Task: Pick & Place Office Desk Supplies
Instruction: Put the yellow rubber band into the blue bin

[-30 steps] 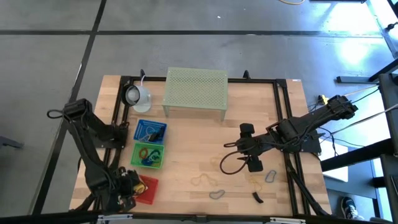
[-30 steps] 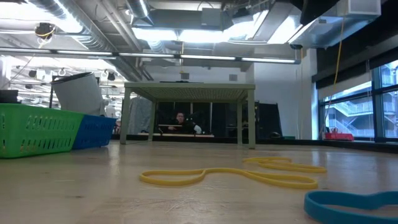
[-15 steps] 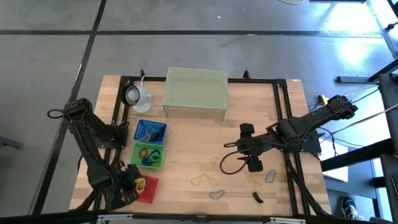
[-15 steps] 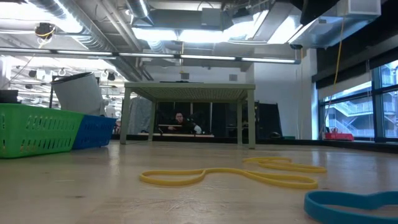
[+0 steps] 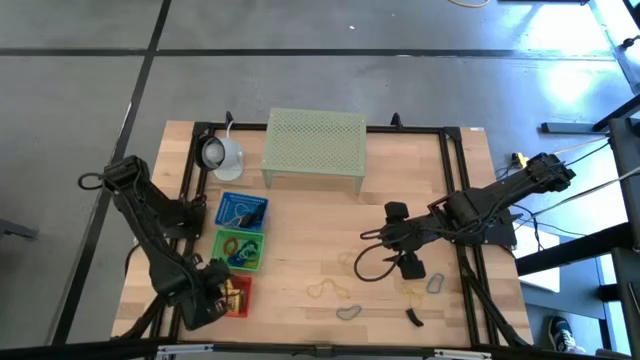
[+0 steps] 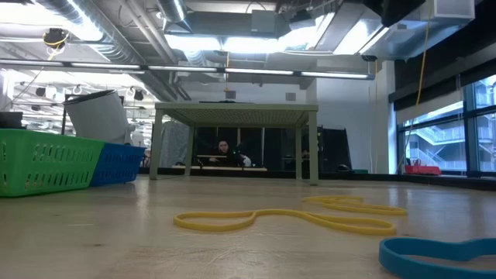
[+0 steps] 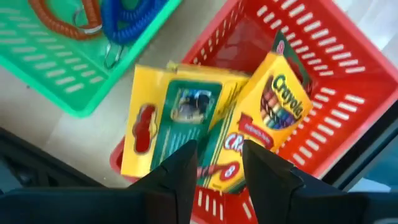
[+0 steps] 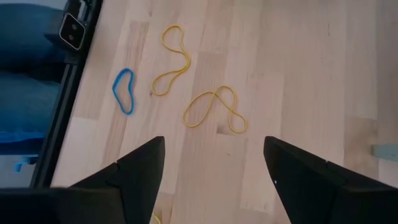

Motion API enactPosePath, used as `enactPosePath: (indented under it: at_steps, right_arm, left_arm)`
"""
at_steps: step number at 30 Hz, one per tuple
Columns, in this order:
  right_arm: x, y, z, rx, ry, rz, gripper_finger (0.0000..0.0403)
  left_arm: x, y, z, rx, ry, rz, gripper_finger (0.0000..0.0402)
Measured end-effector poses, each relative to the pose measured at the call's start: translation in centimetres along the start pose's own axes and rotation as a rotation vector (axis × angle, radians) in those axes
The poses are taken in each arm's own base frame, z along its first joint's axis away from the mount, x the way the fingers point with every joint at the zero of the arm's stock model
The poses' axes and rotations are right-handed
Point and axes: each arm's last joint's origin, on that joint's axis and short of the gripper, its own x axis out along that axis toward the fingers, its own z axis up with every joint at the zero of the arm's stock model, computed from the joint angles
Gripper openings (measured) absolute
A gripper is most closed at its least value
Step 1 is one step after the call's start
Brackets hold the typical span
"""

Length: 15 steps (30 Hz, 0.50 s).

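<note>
My left gripper hangs over the red basket at the table's near left, closing on a yellow crayon box. A second yellow box lies flat in the basket beside it. My right gripper is open and hovers above the bare wood right of centre. Below it lie two yellow loops and a blue loop. More loops and a black clip lie flat near the near edge. My left gripper has the lower end of the printed crayon box between its two fingers, coming from above at a slant. The box is tilted; its upper end leans inside the red basket, partly over the other box.
A green basket with coiled loops and a blue basket stand beyond the red one. The pale green mesh stand and the white round lamp-like object sit at the far side. A black frame rail runs along the right.
My left arm has swung and carried its gripper a little toward the table's far side, farther over the red basket.
</note>
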Motion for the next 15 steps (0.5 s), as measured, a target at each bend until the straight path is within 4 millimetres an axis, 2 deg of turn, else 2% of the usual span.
enactPosePath:
  at_steps: [8,15]
  right_arm:
    - [0.0,0.0,0.1,0.0,-0.014,0.004,0.0274]
    - [0.0,-0.1,0.0,0.054,-0.007,-0.021,0.0274]
  left_arm:
    - [0.1,-0.9,1.0,0.107,0.044,-0.084,0.0104]
    - [0.1,-1.8,2.1,0.135,-0.035,-0.167,0.0092]
